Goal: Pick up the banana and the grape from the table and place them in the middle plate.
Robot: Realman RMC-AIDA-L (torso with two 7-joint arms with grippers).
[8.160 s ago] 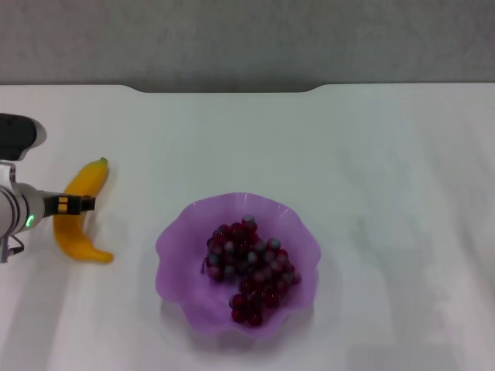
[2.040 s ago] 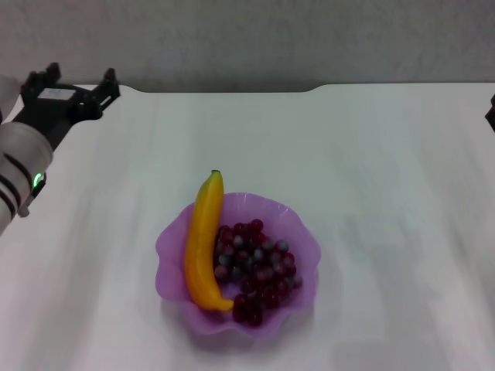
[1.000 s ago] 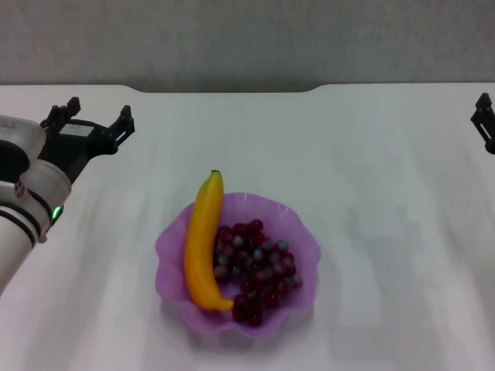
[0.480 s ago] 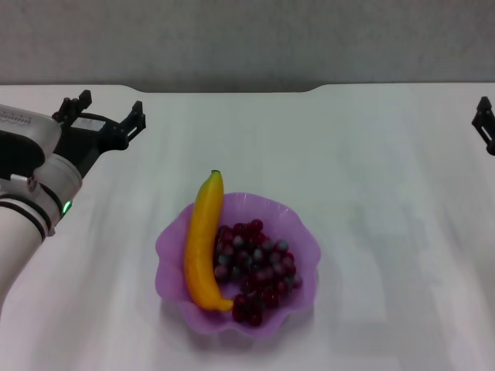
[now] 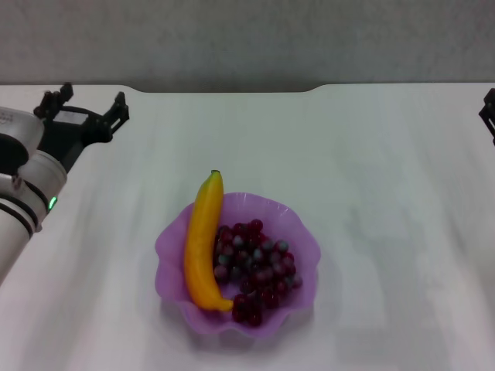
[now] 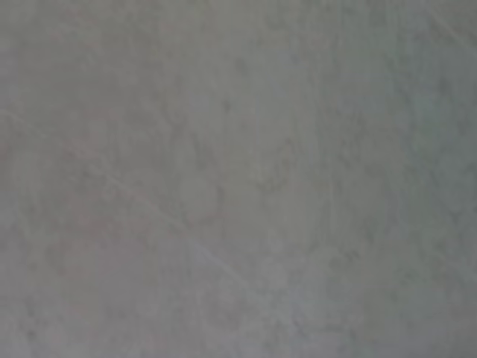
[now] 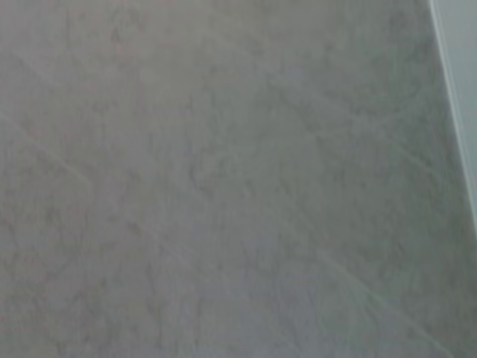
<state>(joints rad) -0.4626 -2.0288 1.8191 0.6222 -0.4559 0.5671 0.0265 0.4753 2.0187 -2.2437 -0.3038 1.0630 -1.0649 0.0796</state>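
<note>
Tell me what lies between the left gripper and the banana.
Nothing: the head view shows only bare table between the left gripper and the banana, which rests in the plate.

Grey wall (image 5: 247, 39) runs across the far side of the scene in the head view, plain and faintly mottled, meeting the far edge along a dark line with a shallow notch in its middle stretch. Left wrist view: the same kind of grey mottled surface (image 6: 238, 179) fills the whole picture, crossed by faint pale streaks. Right wrist view: a grey mottled surface (image 7: 209, 179) fills nearly all the picture; a paler strip (image 7: 463, 89) borders it along one side, set off by a thin light line.
</note>
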